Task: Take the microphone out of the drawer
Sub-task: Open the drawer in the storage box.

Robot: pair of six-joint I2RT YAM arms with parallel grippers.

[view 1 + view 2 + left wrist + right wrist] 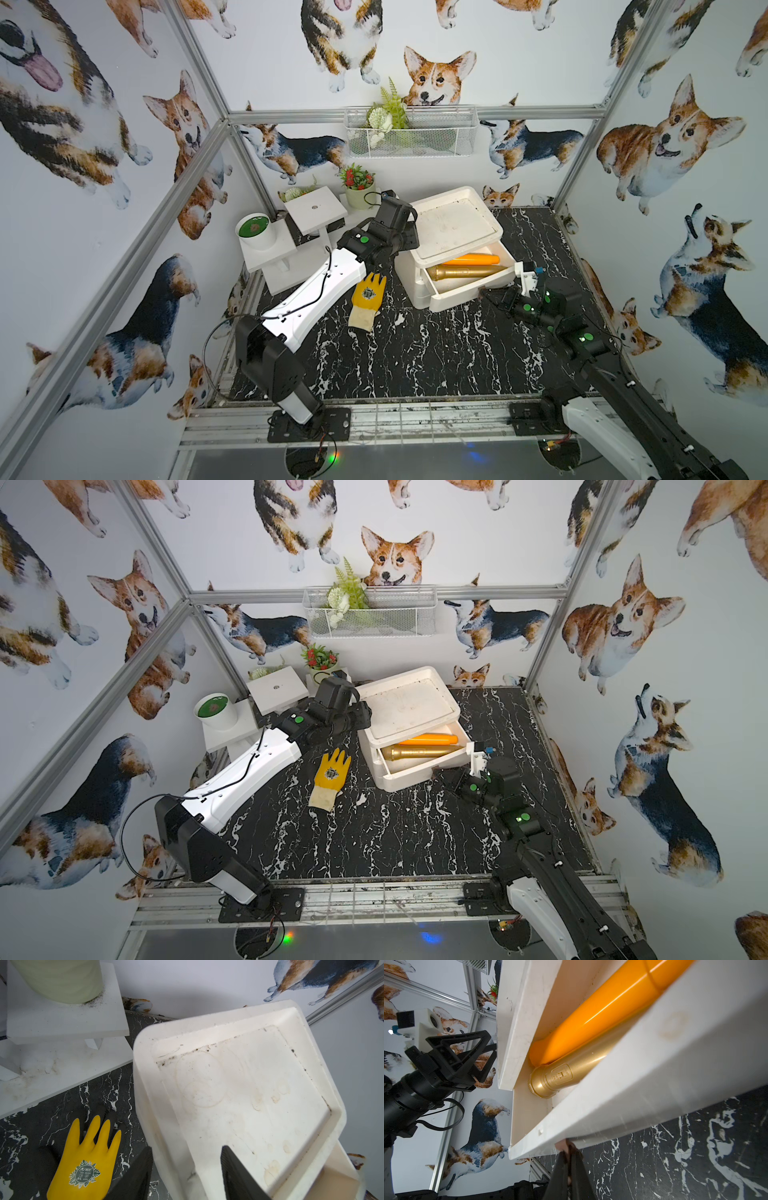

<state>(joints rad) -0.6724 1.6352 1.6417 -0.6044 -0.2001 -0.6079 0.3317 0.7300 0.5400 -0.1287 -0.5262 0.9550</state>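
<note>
Gold microphone (pixel 461 272) lies in the open drawer (pixel 469 291), touching the orange tube (pixel 469 259) on its near side. Down front, right gripper (pixel 568 1153) is pinched on the pull tab (pixel 562 1144); left gripper (pixel 187 1149) has its fingers apart, straddling the cabinet (pixel 455 226) at its left rim.

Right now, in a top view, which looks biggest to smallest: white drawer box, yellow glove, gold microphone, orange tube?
1. White plastic drawer box
2. Yellow rubber glove
3. Gold metallic microphone, longer but slimmer than the glove: close
4. Orange plastic tube, partly hidden, so unsure
</note>
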